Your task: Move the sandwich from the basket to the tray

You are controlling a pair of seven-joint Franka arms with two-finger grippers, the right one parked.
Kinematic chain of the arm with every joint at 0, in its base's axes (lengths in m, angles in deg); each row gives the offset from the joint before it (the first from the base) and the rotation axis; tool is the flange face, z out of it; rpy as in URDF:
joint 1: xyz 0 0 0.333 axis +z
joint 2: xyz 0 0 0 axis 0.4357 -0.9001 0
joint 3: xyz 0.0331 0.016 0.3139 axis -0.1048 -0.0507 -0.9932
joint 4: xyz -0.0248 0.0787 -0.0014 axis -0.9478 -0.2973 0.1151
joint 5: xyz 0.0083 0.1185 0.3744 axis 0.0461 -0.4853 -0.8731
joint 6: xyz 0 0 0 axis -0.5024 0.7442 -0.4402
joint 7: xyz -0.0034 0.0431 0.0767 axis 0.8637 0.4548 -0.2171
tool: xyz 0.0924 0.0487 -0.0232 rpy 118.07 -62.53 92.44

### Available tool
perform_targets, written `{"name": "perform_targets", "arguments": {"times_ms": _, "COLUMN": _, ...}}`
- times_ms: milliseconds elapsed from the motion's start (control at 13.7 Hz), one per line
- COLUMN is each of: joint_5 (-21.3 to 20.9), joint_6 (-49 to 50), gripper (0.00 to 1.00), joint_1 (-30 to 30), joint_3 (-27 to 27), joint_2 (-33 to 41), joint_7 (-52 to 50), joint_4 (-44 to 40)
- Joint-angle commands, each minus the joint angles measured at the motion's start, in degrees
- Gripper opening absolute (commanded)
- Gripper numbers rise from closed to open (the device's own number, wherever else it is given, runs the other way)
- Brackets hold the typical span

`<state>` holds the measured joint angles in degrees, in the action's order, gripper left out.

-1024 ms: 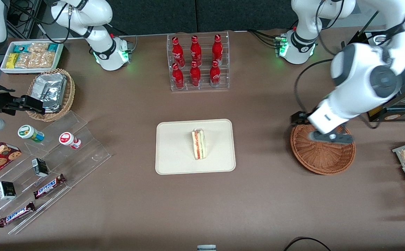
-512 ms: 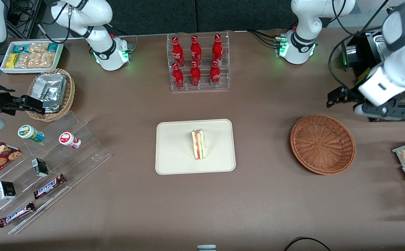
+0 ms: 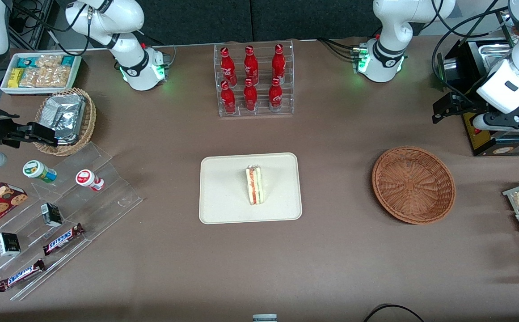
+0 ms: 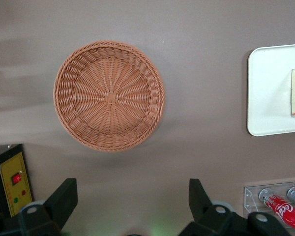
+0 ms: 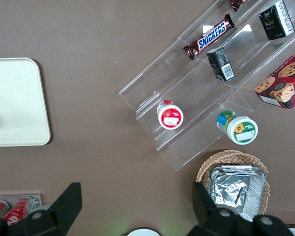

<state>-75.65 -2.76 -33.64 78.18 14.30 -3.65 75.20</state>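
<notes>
The table is where it all sits: taking the tray as the landmark, the sandwich already lies on it, long axis running toward the front camera, so I'd call the job basically done. The basket sits empty, well off toward the working arm's end from the tray, and the pincer hangs spread and holding nothing, high up and even farther out that way. Readable stuff: Coca-Cola on the red bottles, Snickers on the bars.
</notes>
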Motion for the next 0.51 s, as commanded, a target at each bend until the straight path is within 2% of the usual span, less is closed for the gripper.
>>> {"name": "perform_targets", "arguments": {"times_ms": 0, "joint_5": -1.24, "joint_6": 2.44, "gripper": 1.00, "joint_1": -0.19, "joint_3": 0.30, "joint_2": -1.72, "joint_7": -1.25, "joint_4": -3.30}}
{"name": "perform_targets", "arguments": {"times_ms": 439, "joint_5": -1.24, "joint_6": 5.16, "gripper": 1.00, "joint_1": -0.27, "joint_3": 0.39, "joint_2": -2.96, "joint_7": -1.07, "joint_4": -6.20}}
